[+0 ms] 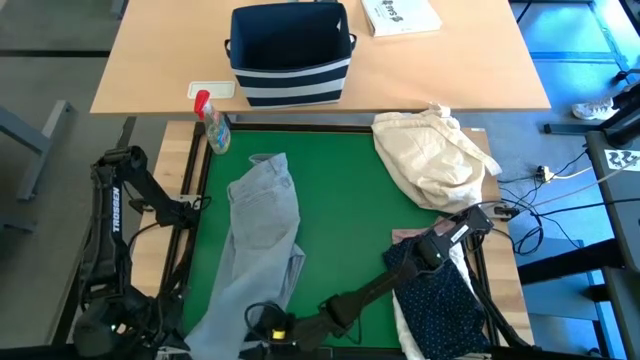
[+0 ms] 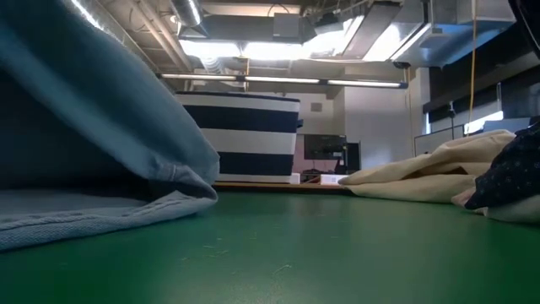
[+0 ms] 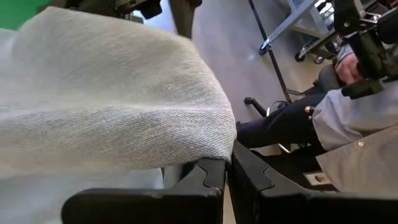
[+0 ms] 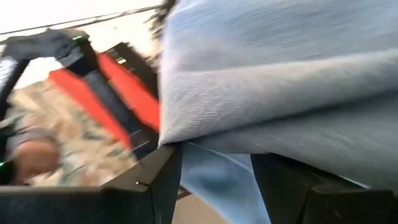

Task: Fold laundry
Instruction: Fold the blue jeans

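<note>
The light grey jeans (image 1: 262,215) lie lengthwise on the green mat, their far end flat. Their near end is raised: in the low view the jeans (image 2: 101,110) arch up over a lower layer on the mat. My right gripper (image 1: 265,322) reaches across from the right to the jeans' near end, part open. My left gripper (image 3: 227,177) is at the near left corner, shut on the jeans; it is visible in the high view. The navy white-dotted shirt (image 1: 440,300), white shirt (image 1: 408,322) and pale pink top (image 1: 405,237) lie piled at the near right. My left gripper pinches an edge of the jeans' near end (image 3: 221,152) between its two fingers; the cloth drapes over and away from the fingers, lifted off the mat. My right gripper has its fingers apart at the jeans' near end (image 4: 214,168), holding nothing yet; cloth hangs over the gripper.
A cream-beige bundle (image 1: 432,155) sits at the mat's far right. The navy striped bin (image 1: 290,55), a spray bottle (image 1: 212,125), a white card (image 1: 212,90) and a booklet (image 1: 400,15) are beyond the mat. A seated person (image 3: 348,118) shows past the near edge.
</note>
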